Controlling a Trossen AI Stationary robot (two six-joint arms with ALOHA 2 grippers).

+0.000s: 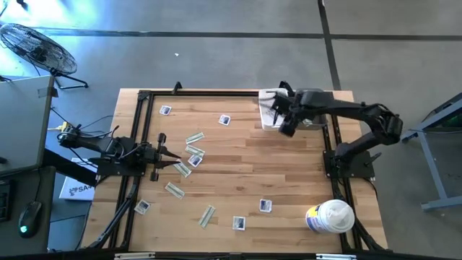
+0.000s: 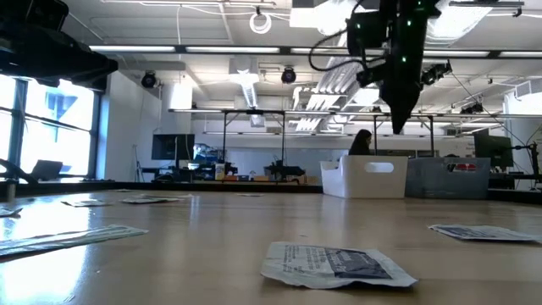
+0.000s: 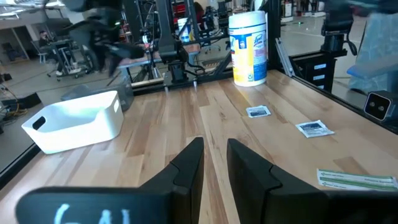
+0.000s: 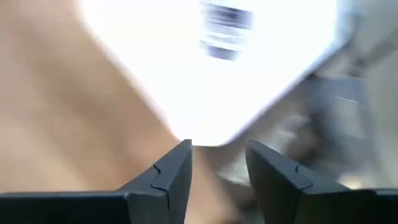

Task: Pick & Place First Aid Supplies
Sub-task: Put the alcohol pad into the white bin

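While the right end effector point(image 1: 287, 128) hangs over the white bin point(image 1: 266, 96) at the desk's point(image 1: 289, 173) 12 o'clock edge, its jaws stand part open with nothing between them. The wrist view is too smeared to tell what the printed patch in the bin is. The left end effector point(image 1: 164, 153) sits raised at the 9 o'clock side, pointing to 3 o'clock, jaws at a narrow gap and empty. Packets lie scattered flat on the wood. A cluster of green strips point(image 1: 193, 137) lies just at 3 o'clock of the left end effector, the nearest one point(image 1: 182, 170) almost at its tips, long axis roughly 10-to-4. White squares are spread out: one point(image 1: 224, 120) at 9 o'clock of the right end effector, near it; one point(image 1: 166, 110) at the 11 o'clock corner; two point(image 1: 266, 206) toward 6 o'clock, beside the canister point(image 1: 330, 217). Judgement: the left arm is nearer the strip cluster and the right arm nearer the square by the bin. For the right arm the next pick is likely that square, a short reach toward 9 o'clock. The bin lies well apart from the left arm.
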